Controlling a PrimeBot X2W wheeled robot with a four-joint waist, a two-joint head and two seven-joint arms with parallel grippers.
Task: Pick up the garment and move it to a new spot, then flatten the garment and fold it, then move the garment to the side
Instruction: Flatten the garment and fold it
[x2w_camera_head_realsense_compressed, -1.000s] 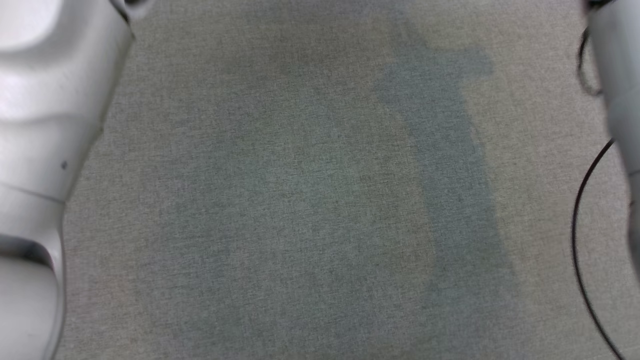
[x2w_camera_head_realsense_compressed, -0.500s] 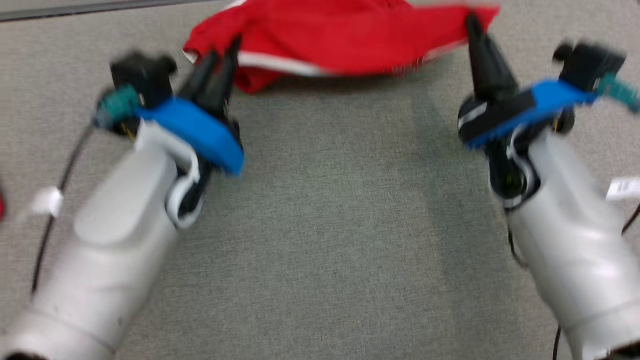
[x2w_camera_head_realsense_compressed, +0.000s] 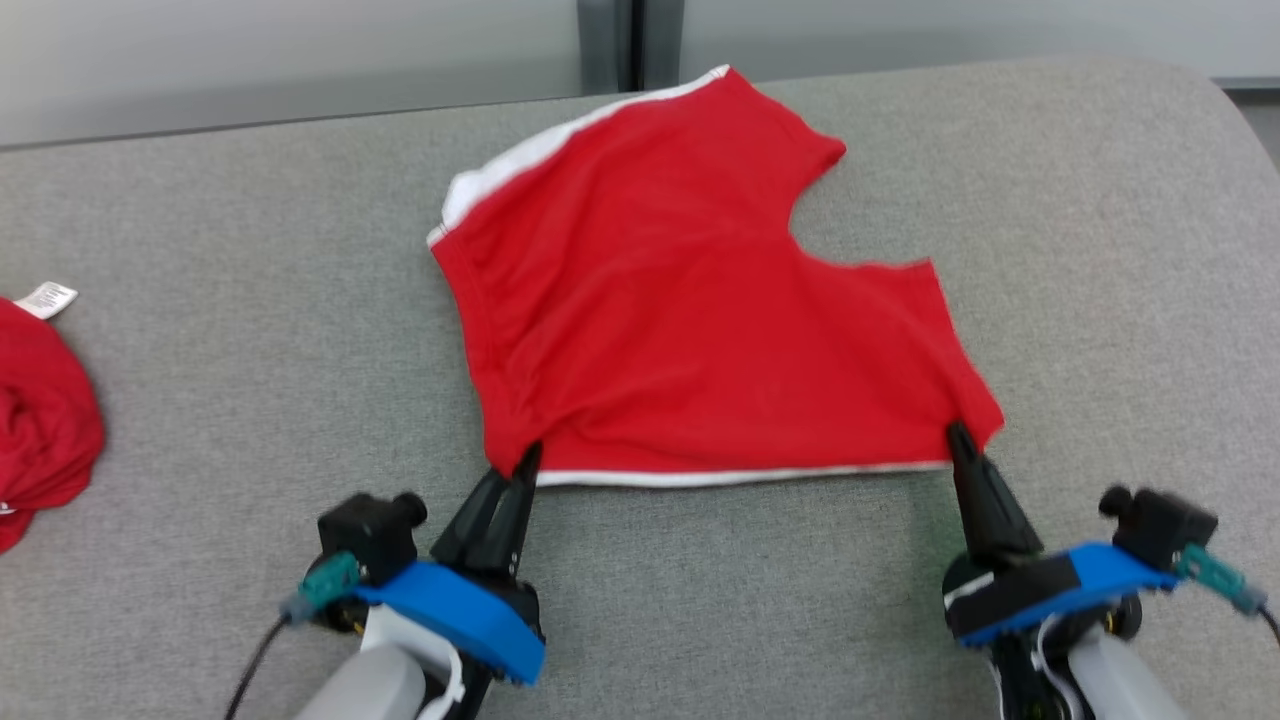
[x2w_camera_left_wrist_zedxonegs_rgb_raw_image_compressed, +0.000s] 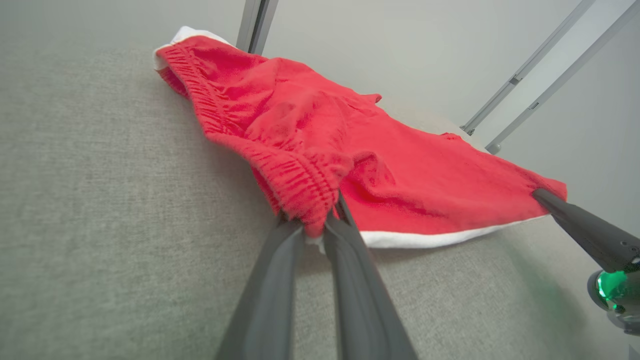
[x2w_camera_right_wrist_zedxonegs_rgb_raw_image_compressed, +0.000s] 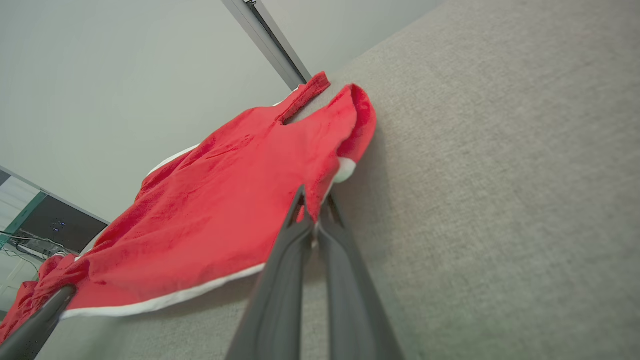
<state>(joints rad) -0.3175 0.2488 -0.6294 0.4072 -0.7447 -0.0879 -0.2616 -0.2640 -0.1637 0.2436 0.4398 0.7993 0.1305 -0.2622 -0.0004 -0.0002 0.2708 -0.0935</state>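
**Garment** (x2w_camera_head_realsense_compressed: 690, 320): red cloth with white trim, spread on the grey fabric-covered surface (x2w_camera_head_realsense_compressed: 250, 330), centre to far centre. One white-trimmed edge runs along the near side, and a second white band lies along the far left edge. A gathered elastic band runs down the left side, bunched and wrinkled toward the near left corner. A curved notch cuts into the far right side. In the wrist views the near edge sits slightly raised, with shadow beneath it.

**Left gripper** (x2w_camera_head_realsense_compressed: 522, 462): near left, fingers pointing away. They are pinched together on the near left corner of the garment, at the end of the elastic band.

**Right gripper** (x2w_camera_head_realsense_compressed: 958, 435): near right, fingers pointing away. They are pinched together on the near right corner, just above the white trim.

**Red cloth bundle** (x2w_camera_head_realsense_compressed: 40, 410): crumpled at the left edge of the surface, well apart from the garment, with a white label (x2w_camera_head_realsense_compressed: 45, 298) at its far side.

**Metal post** (x2w_camera_head_realsense_compressed: 610, 45): upright behind the far edge of the surface, against a pale wall.
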